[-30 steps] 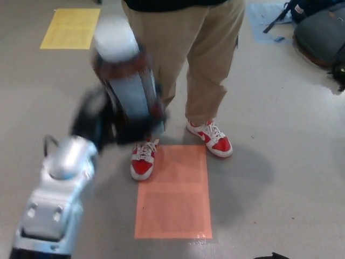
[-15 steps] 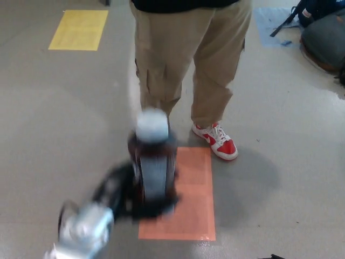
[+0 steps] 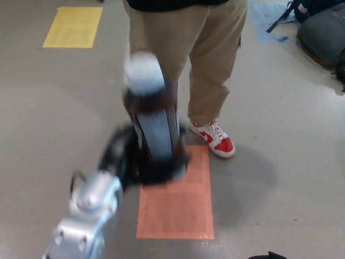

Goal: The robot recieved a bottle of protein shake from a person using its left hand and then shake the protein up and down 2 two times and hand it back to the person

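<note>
Grey floor [image 3: 48,108] with an orange floor mat [image 3: 175,208] and a yellow one [image 3: 73,26]. My left hand [image 3: 129,159] is wrapped around the base of the protein shake bottle [image 3: 153,116], blurred, upright, white cap up. The person's legs [image 3: 188,54] stand just behind it; I judge open floor either side. My right hand is barely in sight at the bottom edge.

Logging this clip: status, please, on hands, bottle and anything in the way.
Left hand shut on bottle, upright, white cap up, blurred. Right hand barely in view at bottom edge. Person's legs directly behind bottle.
</note>
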Tool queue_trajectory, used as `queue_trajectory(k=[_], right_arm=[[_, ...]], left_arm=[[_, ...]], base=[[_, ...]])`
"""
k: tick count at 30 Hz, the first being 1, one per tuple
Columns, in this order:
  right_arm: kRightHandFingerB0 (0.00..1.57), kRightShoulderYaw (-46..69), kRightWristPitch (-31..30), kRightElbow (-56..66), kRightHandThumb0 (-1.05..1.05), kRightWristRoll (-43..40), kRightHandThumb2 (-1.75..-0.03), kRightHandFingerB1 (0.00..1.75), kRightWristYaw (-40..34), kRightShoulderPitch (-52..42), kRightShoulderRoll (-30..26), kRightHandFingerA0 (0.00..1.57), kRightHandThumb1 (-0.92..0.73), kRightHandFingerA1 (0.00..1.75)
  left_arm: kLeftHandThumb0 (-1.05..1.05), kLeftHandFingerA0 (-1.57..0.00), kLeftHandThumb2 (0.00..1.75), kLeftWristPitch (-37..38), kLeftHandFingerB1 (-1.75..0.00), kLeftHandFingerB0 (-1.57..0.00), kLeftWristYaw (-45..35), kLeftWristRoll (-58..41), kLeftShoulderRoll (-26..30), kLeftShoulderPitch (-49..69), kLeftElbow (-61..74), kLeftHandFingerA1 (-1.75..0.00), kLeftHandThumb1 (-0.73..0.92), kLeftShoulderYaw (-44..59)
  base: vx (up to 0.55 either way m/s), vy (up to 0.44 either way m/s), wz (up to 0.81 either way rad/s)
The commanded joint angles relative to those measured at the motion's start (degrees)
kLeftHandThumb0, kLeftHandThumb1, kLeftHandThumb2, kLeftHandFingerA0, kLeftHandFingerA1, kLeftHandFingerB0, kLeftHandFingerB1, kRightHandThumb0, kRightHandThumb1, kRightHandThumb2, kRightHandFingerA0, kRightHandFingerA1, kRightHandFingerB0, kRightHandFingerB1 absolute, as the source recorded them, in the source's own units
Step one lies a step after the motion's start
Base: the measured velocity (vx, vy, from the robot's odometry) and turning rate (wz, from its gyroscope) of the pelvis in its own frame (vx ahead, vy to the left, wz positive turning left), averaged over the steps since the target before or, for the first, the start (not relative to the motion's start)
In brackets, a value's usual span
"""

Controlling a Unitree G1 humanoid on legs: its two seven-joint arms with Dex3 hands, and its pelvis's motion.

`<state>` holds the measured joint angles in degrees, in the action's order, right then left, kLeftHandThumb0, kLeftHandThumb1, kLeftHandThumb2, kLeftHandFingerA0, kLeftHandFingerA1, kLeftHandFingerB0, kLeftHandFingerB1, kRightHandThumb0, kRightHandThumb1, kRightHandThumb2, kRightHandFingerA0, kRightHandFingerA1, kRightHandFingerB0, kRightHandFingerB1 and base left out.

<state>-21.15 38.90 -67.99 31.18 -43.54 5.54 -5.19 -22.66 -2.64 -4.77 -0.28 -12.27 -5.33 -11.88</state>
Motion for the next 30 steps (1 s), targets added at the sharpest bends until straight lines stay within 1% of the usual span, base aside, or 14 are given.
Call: queue_trajectory(k=[1, 7, 8, 9, 11, 12, 14, 18, 19, 21, 23, 28, 29, 30], right_arm=[[0.75, 0.6, 0.5, 0.1, -0.17, -0.4, -0.62, 0.46, 0.9, 0.5, -1.7, 0.89, -0.73, 0.48], [0.75, 1.1, 0.3, 0.3, -0.17, -0.9, -0.61, 0.45, 2.2, 0.9, -1.6, 0.89, -0.72, 0.48], [0.74, 1.2, 0.4, 0.4, -0.16, -1.1, -0.62, 0.45, 2.7, 0.8, -1.5, 0.88, -0.71, 0.48], [0.74, 1.3, 0.5, 0.4, -0.16, -1.3, -0.62, 0.45, 3.0, 0.8, -1.3, 0.88, -0.71, 0.48], [0.74, 1.5, 0.6, 0.4, -0.14, -1.4, -0.62, 0.45, 3.3, 0.8, -1.1, 0.88, -0.72, 0.48], [0.74, 1.5, 0.5, 0.5, -0.14, -1.2, -0.62, 0.45, 3.3, 0.8, -1.1, 0.88, -0.72, 0.48], [0.75, 1.6, 0.6, 0.5, -0.14, -1.2, -0.62, 0.46, 3.4, 0.8, -1.2, 0.88, -0.71, 0.48], [0.74, 1.6, 0.2, 0.5, -0.14, -0.9, -0.61, 0.45, 3.2, 1.0, -1.2, 0.88, -0.71, 0.48], [0.74, 1.7, 0.3, 0.5, -0.13, -1.0, -0.62, 0.45, 3.5, 1.0, -1.2, 0.88, -0.72, 0.48], [0.74, 1.9, 0.6, 0.4, -0.13, -1.2, -0.61, 0.45, 3.7, 1.1, -1.2, 0.89, -0.71, 0.49], [0.74, 2.0, 0.9, 0.3, -0.12, -1.4, -0.61, 0.46, 4.0, 1.1, -1.2, 0.89, -0.71, 0.49], [0.74, 1.9, 0.8, 0.2, -0.11, -1.1, -0.61, 0.46, 4.0, 1.3, -1.2, 0.88, -0.71, 0.49], [0.74, 1.9, 0.9, 0.3, -0.11, -1.1, -0.61, 0.46, 4.0, 1.3, -1.2, 0.89, -0.71, 0.49], [0.74, 1.9, 0.9, 0.4, -0.11, -1.1, -0.61, 0.46, 4.0, 1.2, -1.3, 0.89, -0.71, 0.49]], left_arm=[[-0.13, -0.92, 0.75, 0.7, -1.00, -0.79, -0.2, 4.0, 1.1, -1.7, -3.7, -1.35, 0.78, -1.7], [-0.12, -0.96, 0.72, -0.6, -1.02, -0.78, -1.1, 4.1, 2.0, -6.6, -2.3, -1.37, 0.79, -0.4], [-0.12, -0.99, 0.79, -0.7, -1.07, -0.80, -1.4, 3.6, 2.2, -7.4, -2.3, -1.35, 0.74, 0.3], [-0.12, -0.99, 0.79, -0.6, -1.07, -0.80, -1.8, 3.0, 2.3, -8.2, -2.3, -1.35, 0.74, 1.2], [-0.10, -1.01, 0.87, -0.9, -1.06, -0.81, -1.4, 3.1, 2.2, -9.8, -2.7, -1.31, 0.70, 2.1], [-0.10, -1.01, 0.87, -1.1, -1.06, -0.81, -1.3, 3.1, 2.2, -10.4, -2.9, -1.31, 0.70, 2.5], [-0.09, -0.96, 0.81, -0.7, -1.09, -0.76, -1.5, 3.2, 2.4, -12.4, -3.6, -1.35, 0.76, 3.1], [-0.09, -0.96, 0.83, -1.8, -1.12, -0.76, -2.4, 1.7, 2.9, -17.5, -5.1, -1.37, 0.77, 5.8], [-0.11, -0.92, 0.83, -2.1, -1.15, -0.74, -2.7, 1.0, 3.0, -19.3, -6.0, -1.42, 0.78, 6.8], [-0.12, -0.90, 0.83, -2.4, -1.16, -0.74, -3.5, -0.3, 3.2, -23.3, -8.2, -1.42, 0.79, 8.9], [-0.13, -0.93, 0.83, -3.7, -1.11, -0.76, -3.2, 0.3, 3.6, -27.4, -10.0, -1.38, 0.76, 9.8], [-0.08, -0.92, 0.84, -4.8, -1.09, -0.76, -2.5, 0.5, 3.5, -31.7, -13.1, -1.37, 0.75, 11.6], [-0.08, -0.91, 0.79, -5.1, -1.11, -0.73, -2.3, 0.5, 3.4, -32.5, -13.7, -1.37, 0.77, 11.9], [-0.08, -0.91, 0.79, -5.2, -1.11, -0.73, -2.1, 0.6, 3.3, -33.1, -14.2, -1.37, 0.77, 12.1]], base=[[0.00, 0.000, 0.00], [0.00, 0.000, 0.00], [0.00, 0.000, 0.00], [0.00, 0.000, 0.00], [0.00, 0.000, 0.00], [0.00, 0.000, 0.00], [0.00, 0.000, 0.00], [0.00, 0.000, 0.00], [0.00, 0.000, 0.00], [0.00, 0.000, 0.00], [0.00, 0.000, 0.00], [0.00, 0.000, 0.00], [0.00, 0.000, 0.00], [0.00, 0.000, 0.00]])
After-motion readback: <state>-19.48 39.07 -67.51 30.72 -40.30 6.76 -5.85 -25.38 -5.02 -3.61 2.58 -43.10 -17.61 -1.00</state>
